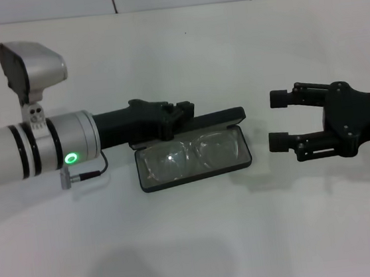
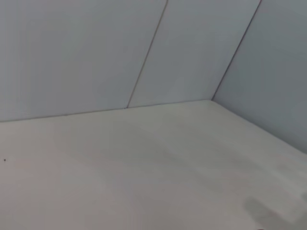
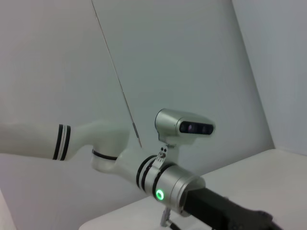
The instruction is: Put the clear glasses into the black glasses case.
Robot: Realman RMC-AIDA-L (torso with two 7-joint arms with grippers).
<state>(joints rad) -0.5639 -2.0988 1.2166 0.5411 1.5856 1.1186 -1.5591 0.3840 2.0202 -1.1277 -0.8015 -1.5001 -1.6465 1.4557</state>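
The clear glasses (image 1: 190, 156) lay inside the open black glasses case (image 1: 151, 182); the left tool (image 1: 181, 114), grip state indiscernible, touched its lid, the right tool (image 1: 278, 120) gaped beside, and careless closing risked pinching an arm.

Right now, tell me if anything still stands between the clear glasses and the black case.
Nothing visible does. In the head view the clear glasses already lie inside the open black glasses case. The left claw is at the raised lid's middle; the right claw hovers open off to the case's right, apart from it.
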